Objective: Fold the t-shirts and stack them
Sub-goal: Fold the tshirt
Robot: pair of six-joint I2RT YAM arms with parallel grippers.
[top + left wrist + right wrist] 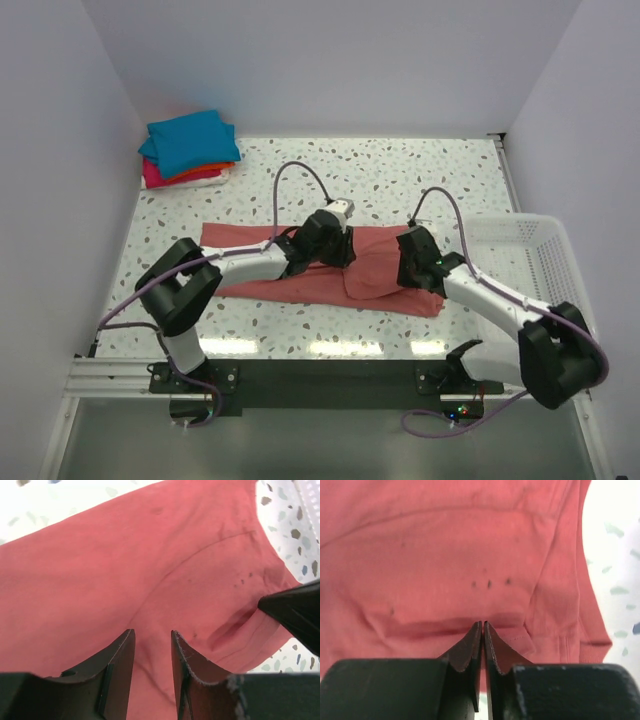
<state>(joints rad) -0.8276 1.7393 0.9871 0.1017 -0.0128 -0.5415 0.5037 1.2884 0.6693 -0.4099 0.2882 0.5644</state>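
Four t-shirts: one salmon-pink t-shirt (375,278) spread out; three folded in one stack, namely one teal-blue t-shirt (192,142), one orange t-shirt (207,168) and one magenta-pink t-shirt (160,180). One white mesh basket (540,245). Two robot arms: left arm (240,268), right arm (490,295). One speckled table (400,170).

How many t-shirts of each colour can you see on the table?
Salmon-pink t-shirt: 1
Teal-blue t-shirt: 1
Orange t-shirt: 1
Magenta-pink t-shirt: 1
Total: 4 t-shirts
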